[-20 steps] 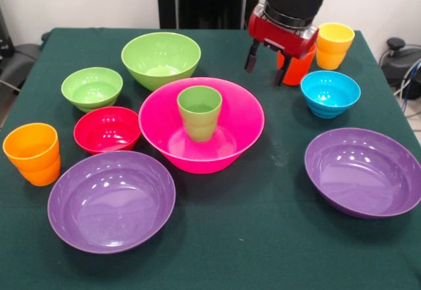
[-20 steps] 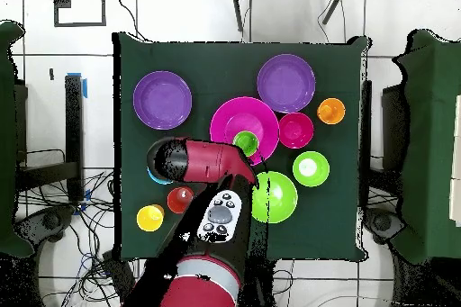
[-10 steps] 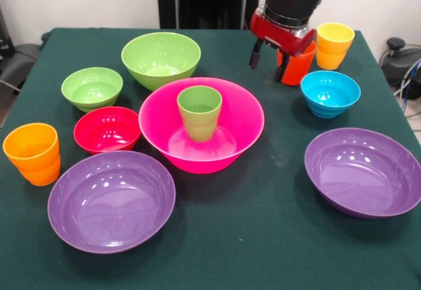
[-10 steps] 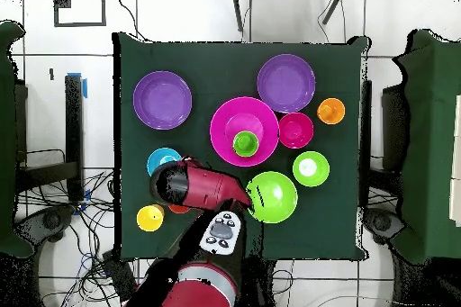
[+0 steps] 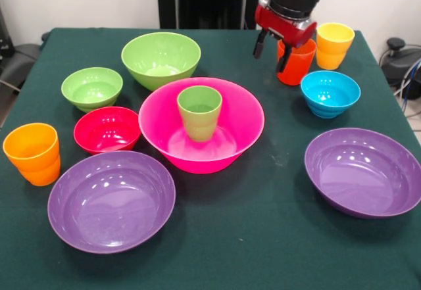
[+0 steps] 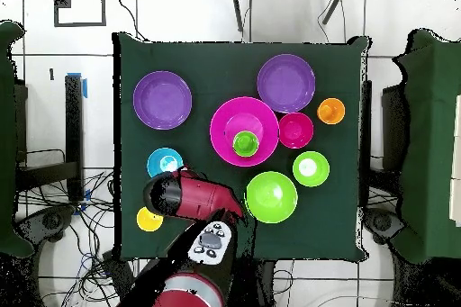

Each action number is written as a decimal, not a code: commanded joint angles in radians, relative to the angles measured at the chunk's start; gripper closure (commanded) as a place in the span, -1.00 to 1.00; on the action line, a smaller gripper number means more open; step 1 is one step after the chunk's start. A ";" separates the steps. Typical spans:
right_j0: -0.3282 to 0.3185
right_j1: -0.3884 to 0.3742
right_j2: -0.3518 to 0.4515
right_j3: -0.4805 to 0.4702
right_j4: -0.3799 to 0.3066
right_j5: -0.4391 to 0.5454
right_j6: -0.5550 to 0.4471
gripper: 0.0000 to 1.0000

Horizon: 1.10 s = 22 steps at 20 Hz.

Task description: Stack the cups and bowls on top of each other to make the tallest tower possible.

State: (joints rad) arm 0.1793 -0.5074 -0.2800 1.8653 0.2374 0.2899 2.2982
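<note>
My gripper (image 5: 270,52) hangs open and empty at the far right of the table. Its right finger (image 5: 283,60) stands in front of the left side of the red-orange cup (image 5: 300,60); I cannot tell whether they touch. The green cup (image 5: 199,111) stands upright inside the large hot-pink bowl (image 5: 242,120) at the centre, also in the overhead view (image 6: 244,144). The yellow-orange cup (image 5: 334,45) is just right of the red-orange one. The orange cup (image 5: 31,153) stands at the near left. In the overhead view the arm (image 6: 194,197) hides the gripper and the red-orange cup.
The blue bowl (image 5: 330,93) sits in front of the red-orange cup. Purple bowls lie at the near left (image 5: 110,201) and near right (image 5: 363,171). The medium green bowl (image 5: 160,58), small green bowl (image 5: 92,87) and red bowl (image 5: 106,129) sit left of the pink bowl.
The gripper has come down a little and moved toward the table's far side, staying open beside the red-orange cup. In the overhead view the arm has drawn back toward the base. The cups and bowls have not moved.
</note>
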 commanded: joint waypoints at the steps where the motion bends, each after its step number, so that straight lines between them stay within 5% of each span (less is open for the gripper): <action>1: 0.080 0.009 -0.024 -0.035 0.027 0.121 0.188 -1.00; 14: 0.216 0.032 -0.129 -0.093 0.095 0.254 0.279 -1.00; 22: 0.235 0.043 -0.099 -0.089 0.173 0.202 0.315 -1.00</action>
State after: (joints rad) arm 0.4064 -0.5042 -0.4440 1.8466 0.3438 0.4649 2.3685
